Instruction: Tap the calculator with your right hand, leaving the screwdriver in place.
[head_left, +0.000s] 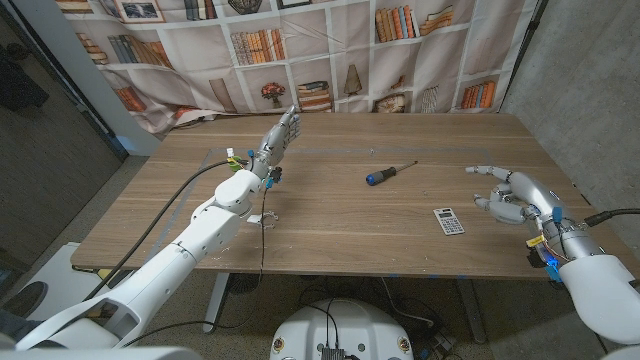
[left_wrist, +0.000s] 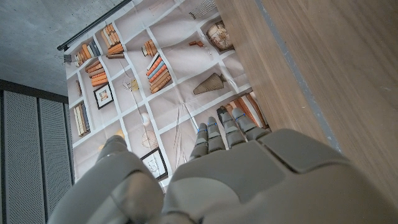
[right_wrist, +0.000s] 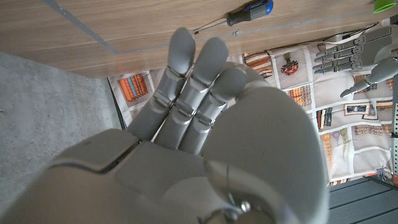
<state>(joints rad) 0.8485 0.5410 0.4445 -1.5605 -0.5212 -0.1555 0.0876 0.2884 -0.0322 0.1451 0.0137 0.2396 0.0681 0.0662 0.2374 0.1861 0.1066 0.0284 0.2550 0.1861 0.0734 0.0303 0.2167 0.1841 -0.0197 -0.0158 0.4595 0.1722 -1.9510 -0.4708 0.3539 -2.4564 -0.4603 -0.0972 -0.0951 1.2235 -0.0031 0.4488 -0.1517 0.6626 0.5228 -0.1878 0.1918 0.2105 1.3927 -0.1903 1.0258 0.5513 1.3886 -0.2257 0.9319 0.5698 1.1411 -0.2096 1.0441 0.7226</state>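
Right hand (head_left: 508, 194) at right edge of frame, fingers spread, empty — just right of calculator (head_left: 448, 221). Screwdriver (head_left: 390, 173) mid-frame, apart. Left hand (head_left: 277, 139) upper centre-left — fingers straight, grasping nothing.

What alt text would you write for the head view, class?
A right robot hand, open, hovers beside a small calculator on a wooden table. A blue-handled screwdriver lies further back; the left robot hand is raised, fingers extended.

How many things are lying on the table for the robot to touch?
At least 3: a screwdriver near the table's middle, a green object by the left wrist, and a calculator nearer the front edge, beside the right hand.
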